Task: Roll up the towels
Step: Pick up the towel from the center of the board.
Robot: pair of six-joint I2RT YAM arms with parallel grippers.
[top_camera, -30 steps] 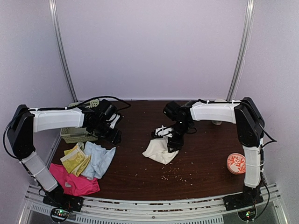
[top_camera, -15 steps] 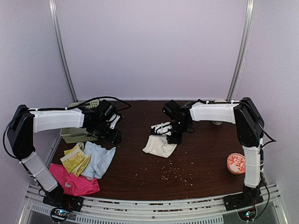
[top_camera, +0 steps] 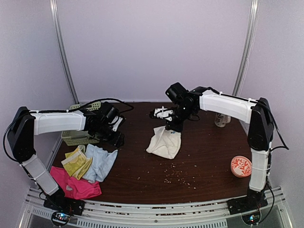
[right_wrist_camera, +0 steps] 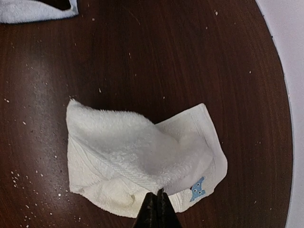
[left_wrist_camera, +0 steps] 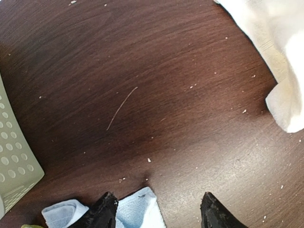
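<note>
Raised since earlier: right gripper (right_wrist_camera: 156, 202), pinched shut on cream towel (top_camera: 164, 142), which hangs at the centre of the table (top_camera: 204, 166), its lower end apparently touching. Step: lifting to spread. Next: lay flat, roll. Left gripper (left_wrist_camera: 159, 211) agape, idle.

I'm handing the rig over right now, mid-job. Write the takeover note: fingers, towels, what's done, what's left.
Right gripper: fingers shut on one edge of the cream towel, holding that edge raised mid-table; the towel is crumpled.
Left gripper: open, empty, low above the table by a corner of the pale blue towel.
Yellow-green towel and pink towel lie bunched at the near left, next to the blue one.
Done: nothing rolled yet.
Left: spread and roll all four.
</note>
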